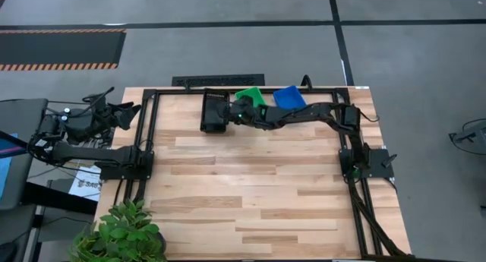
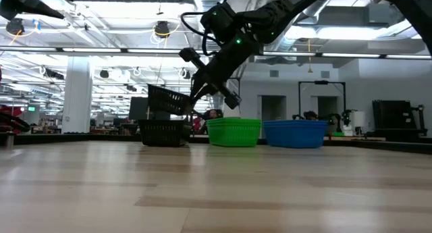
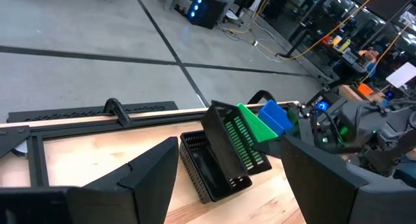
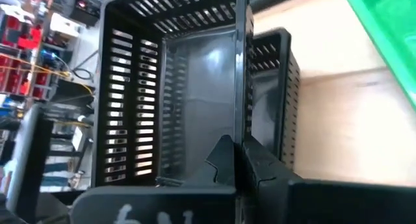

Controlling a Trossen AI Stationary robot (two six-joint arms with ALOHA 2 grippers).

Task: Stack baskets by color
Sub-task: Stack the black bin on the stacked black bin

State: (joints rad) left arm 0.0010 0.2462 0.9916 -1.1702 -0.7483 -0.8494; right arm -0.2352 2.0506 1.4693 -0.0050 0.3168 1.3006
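A black basket (image 2: 169, 100) hangs tilted in the air at the table's far side, with my right gripper (image 1: 232, 110) shut on it. Right below it another black basket (image 2: 164, 133) rests by its bottom on the table. To its right stand a green basket (image 2: 233, 132) and a blue basket (image 2: 295, 133), both on the table. In the left wrist view the lifted basket (image 3: 231, 143) shows steeply tipped over the lower one (image 3: 205, 169). My left gripper (image 1: 125, 114) waits open, high off the table's left edge. My right gripper pinches one side wall of the lifted black basket at its rim (image 4: 244, 123), one finger (image 4: 221, 160) inside the basket and one outside. The fingers come slanting down from the table's right. The basket hangs tilted, clear of the black basket under it.
A black metal frame (image 1: 152, 133) runs along the table's left, far and right edges. A potted plant (image 1: 125, 233) stands at the near left corner. The wooden top (image 1: 250, 194) from the middle to the near edge is bare.
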